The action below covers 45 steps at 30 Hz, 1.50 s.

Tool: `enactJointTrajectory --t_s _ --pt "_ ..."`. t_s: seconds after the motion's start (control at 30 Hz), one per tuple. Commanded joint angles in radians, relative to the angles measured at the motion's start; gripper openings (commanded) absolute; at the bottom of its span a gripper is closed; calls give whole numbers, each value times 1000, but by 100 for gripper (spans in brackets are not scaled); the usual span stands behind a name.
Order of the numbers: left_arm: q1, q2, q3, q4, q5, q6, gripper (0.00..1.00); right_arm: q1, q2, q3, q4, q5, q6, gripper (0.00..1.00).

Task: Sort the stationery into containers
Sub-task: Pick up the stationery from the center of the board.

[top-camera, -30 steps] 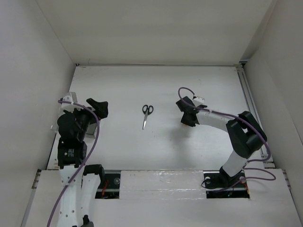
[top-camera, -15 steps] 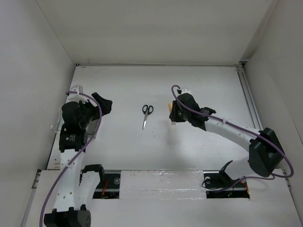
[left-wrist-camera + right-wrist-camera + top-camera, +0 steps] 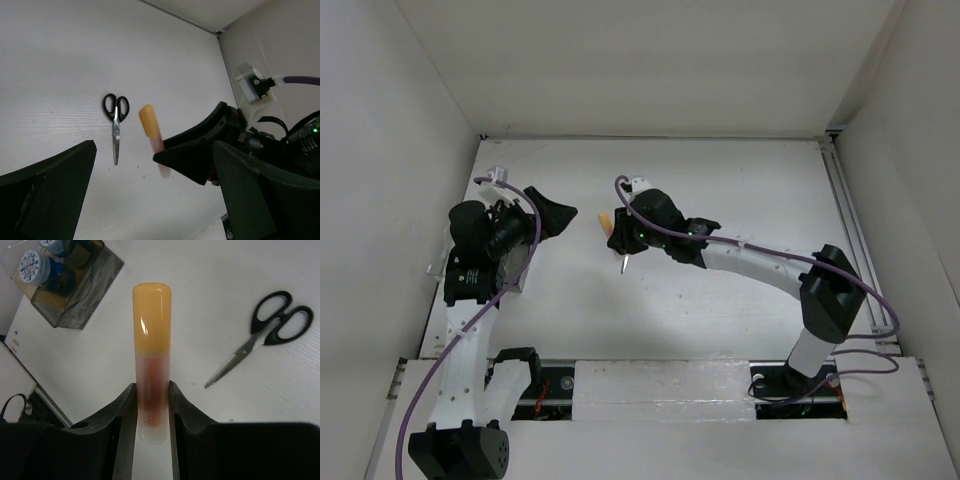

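Note:
My right gripper (image 3: 151, 390) is shut on the orange-pink highlighter (image 3: 151, 315), which sticks out forward, orange cap first. In the top view this gripper (image 3: 618, 238) hangs left of centre above the black-handled scissors (image 3: 623, 264), of which only the blade tip shows. The scissors (image 3: 265, 335) lie flat on the table to the right of the highlighter. My left gripper (image 3: 558, 218) is open and empty, facing the highlighter (image 3: 150, 127) and scissors (image 3: 116, 125). A smoky dark bin (image 3: 82, 295) holds blue-and-white rolls (image 3: 31, 262). No pens show.
White walls close in the white table (image 3: 720, 180) on three sides. My left arm (image 3: 475, 265) covers the table's left edge, where the bin stands. A rail (image 3: 845, 210) runs along the right side.
My right arm has swung left across the table with the highlighter and now covers the scissors in the top view. My left gripper has turned toward the centre, still open.

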Motion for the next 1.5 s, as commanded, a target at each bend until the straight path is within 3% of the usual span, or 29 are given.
enactJointTrajectory --t_s 0.0,0.2,0.53,0.7,1.0,1.13,1.27,1.3,1.4,1.47 --pt "-5 -5 29 86 105 -37 100 30 40 105 72 -29 18 0" --pt "-5 4 -31 138 145 -47 100 67 73 182 111 -83 28 0" --pt "-5 44 -62 157 165 -37 99 76 27 146 238 -157 75 0" --pt "-5 54 -62 157 165 -28 91 76 9 128 270 -166 84 0" --pt "-5 81 -62 157 165 -17 64 85 -10 106 300 -185 84 0" --pt "-5 81 -62 148 144 -8 57 94 -10 97 310 -195 84 0" --pt "-5 90 -53 148 135 -8 35 94 -10 88 320 -195 93 0" --pt "-5 90 -53 148 135 -8 20 94 -10 88 329 -195 93 0" --pt "-5 112 -18 125 113 -8 0 94 -1 88 329 -195 93 0" --pt "-5 127 10 80 75 30 0 94 -1 88 329 -195 93 1"
